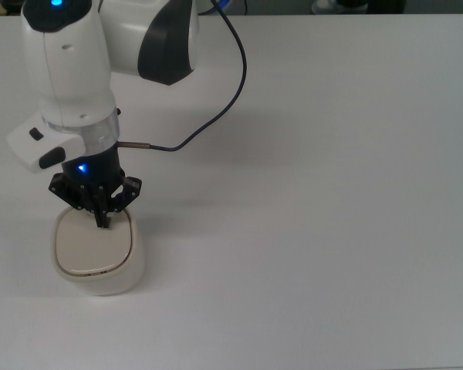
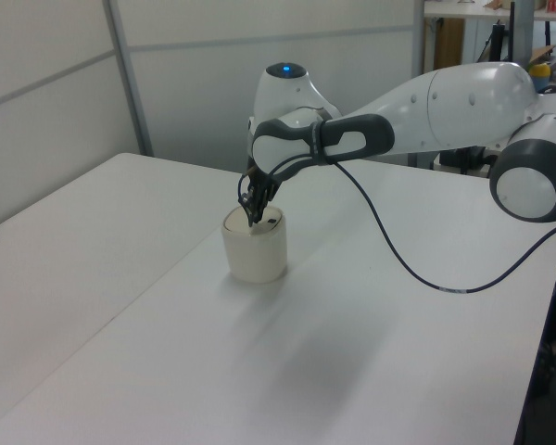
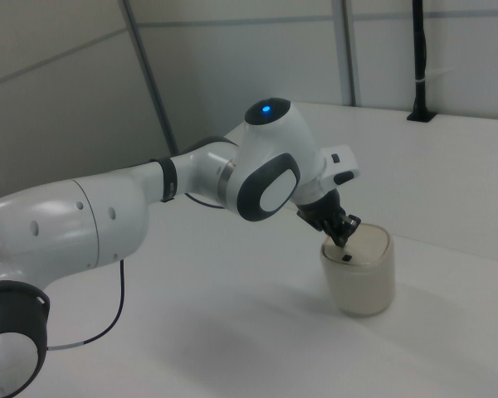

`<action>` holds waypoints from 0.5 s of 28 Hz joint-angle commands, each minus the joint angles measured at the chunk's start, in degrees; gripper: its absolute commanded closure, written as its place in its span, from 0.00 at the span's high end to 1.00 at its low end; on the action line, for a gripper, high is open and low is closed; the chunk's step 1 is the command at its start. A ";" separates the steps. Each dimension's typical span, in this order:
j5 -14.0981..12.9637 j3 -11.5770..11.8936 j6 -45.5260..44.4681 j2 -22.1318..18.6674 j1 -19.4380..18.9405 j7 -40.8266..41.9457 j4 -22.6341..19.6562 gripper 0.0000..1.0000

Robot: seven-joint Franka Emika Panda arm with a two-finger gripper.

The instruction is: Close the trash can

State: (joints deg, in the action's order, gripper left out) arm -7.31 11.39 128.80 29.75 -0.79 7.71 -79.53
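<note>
Nearest you in the top view, the small cream-beige plastic trash can (image 1: 95, 250) with its rounded-square body stands on the white table (image 1: 316, 231) at the top view's lower left, its flat lid lying down level on the rim. Your black two-finger gripper (image 1: 103, 221) points down over the lid's far edge with its jaws drawn together on nothing, the tips at or just above the lid. Beyond it the white arm (image 1: 100, 54) rises, a dark cable (image 1: 216, 116) looping off it.

In the top view the gripper (image 1: 103, 221) covers the lid's 12 o'clock edge on the trash can (image 1: 92, 250); fingertip contact cannot be told; the arm (image 1: 116, 38) is cut off at 12 o'clock — its base unseen.
</note>
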 commanded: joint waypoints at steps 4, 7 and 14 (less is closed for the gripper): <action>-0.77 0.65 -0.92 -5.57 -0.18 -4.02 -1.41 0.93; -0.16 1.35 -1.96 -7.32 -0.18 -4.20 -1.50 1.00; 4.06 1.70 -14.70 -10.67 -0.18 -3.93 -1.33 1.00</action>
State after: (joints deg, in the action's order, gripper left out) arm -6.12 12.86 121.13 22.49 -0.67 4.66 -79.42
